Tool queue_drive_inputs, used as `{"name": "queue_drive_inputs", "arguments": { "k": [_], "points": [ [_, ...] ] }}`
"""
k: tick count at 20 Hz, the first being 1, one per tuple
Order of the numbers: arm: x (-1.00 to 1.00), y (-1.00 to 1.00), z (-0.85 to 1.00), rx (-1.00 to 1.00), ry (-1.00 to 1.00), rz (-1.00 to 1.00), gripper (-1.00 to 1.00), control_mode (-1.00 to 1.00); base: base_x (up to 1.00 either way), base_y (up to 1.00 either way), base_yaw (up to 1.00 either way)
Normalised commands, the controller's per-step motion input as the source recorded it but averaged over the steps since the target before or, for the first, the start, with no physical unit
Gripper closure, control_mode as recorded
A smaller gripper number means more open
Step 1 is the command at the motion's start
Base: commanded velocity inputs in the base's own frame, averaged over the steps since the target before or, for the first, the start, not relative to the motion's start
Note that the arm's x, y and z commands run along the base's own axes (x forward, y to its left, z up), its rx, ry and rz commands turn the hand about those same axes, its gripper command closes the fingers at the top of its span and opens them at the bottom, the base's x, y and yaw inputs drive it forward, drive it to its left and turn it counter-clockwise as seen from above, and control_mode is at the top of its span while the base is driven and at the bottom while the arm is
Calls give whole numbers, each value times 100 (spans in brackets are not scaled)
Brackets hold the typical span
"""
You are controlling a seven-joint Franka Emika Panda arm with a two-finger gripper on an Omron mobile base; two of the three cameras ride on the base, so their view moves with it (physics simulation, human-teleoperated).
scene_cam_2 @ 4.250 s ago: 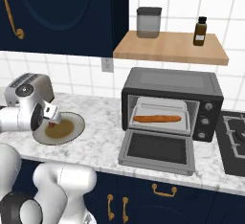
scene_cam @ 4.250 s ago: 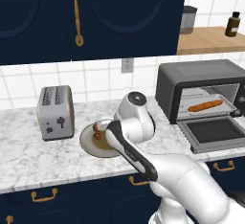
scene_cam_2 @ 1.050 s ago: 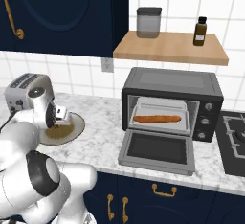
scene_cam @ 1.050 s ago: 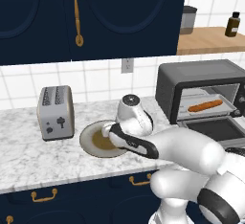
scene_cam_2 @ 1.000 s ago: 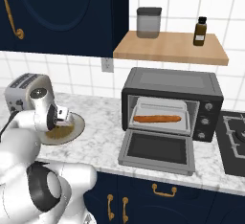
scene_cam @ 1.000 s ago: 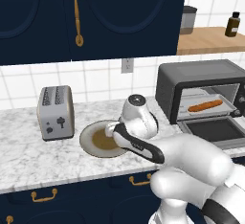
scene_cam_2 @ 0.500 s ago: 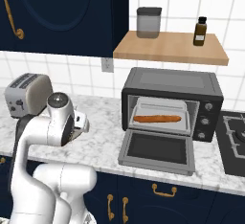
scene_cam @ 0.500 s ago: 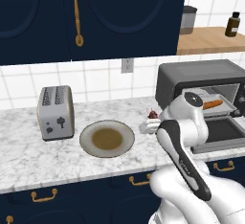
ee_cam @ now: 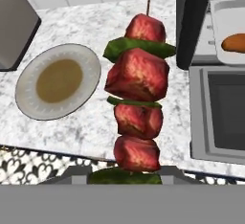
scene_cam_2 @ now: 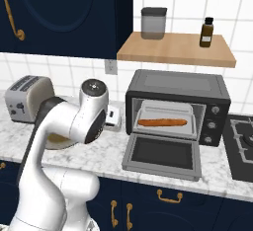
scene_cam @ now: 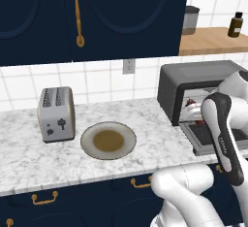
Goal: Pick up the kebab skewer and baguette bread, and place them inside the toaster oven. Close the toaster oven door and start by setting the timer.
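Gripper [scene_cam: 193, 109] clamped part-way on the red-meat-and-green-pepper kebab skewer [ee_cam: 138, 104], carried above the marble counter [ee_cam: 91, 117] beside the black toaster oven [scene_cam_2: 178, 106]. Orange-brown baguette [scene_cam_2: 162, 122] already lies on the rack inside. Judged step: transporting skewer; next, ease it through the lowered glass door [scene_cam_2: 163, 156] opening beside the loaf.

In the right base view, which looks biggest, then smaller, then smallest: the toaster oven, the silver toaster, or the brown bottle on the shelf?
1. toaster oven, clearly biggest.
2. silver toaster.
3. brown bottle, smallest.
The bottle stands farther back, which shrinks it a little, but the order looks safe.
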Motion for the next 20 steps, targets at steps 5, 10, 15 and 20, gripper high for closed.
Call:
{"name": "queue_drive_inputs", "arguments": {
  "k": [5,10,15,20],
  "points": [
    [0,-100,4,-5,11,0,100,-100,0,0,0],
    [14,-100,-30,-10,1,3,100,-100,0,0,0],
    [53,-100,-10,-6,7,3,100,-100,0,0,0],
    [62,-100,-2,-1,5,2,100,-100,0,0,0]
  ]
}}
